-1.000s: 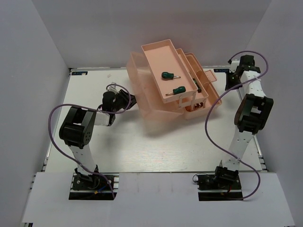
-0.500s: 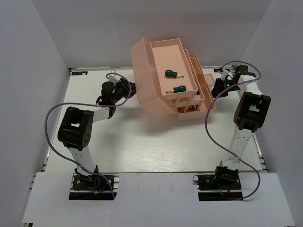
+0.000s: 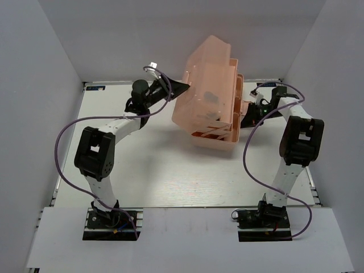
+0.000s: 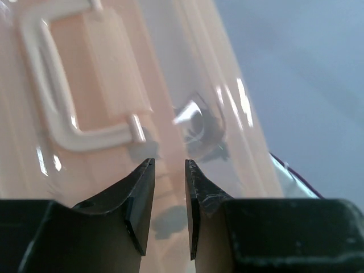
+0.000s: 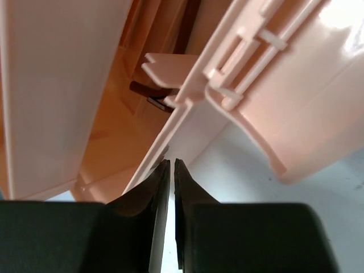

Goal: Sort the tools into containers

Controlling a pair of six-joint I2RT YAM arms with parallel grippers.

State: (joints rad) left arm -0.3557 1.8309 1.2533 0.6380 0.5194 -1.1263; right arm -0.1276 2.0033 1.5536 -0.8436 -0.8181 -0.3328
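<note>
The salmon-pink toolbox [image 3: 213, 122] stands at the far middle of the table with its translucent lid [image 3: 205, 79] tipped up over the trays. My left gripper [image 3: 184, 87] is part open with a narrow gap, empty, tips against the lid's outer face [image 4: 114, 68] just below the white handle [image 4: 57, 108]. Dark blurred shapes [image 4: 200, 126] show through the lid; I cannot tell which tools they are. My right gripper [image 3: 246, 118] is shut and empty, tips [image 5: 170, 164] at the box's right rim [image 5: 187, 114]. The screwdrivers and hex keys are not clearly visible.
A latch tab [image 5: 267, 85] sticks out of the box's right side above the white table [image 3: 170, 176]. Grey walls close in the back and both sides. Purple cables [image 3: 68, 136] loop beside both arms.
The lid has swung up and rightward over the trays, hiding the two green screwdrivers. My left gripper rose and moved right with it. My right gripper moved in to the box's right rim.
</note>
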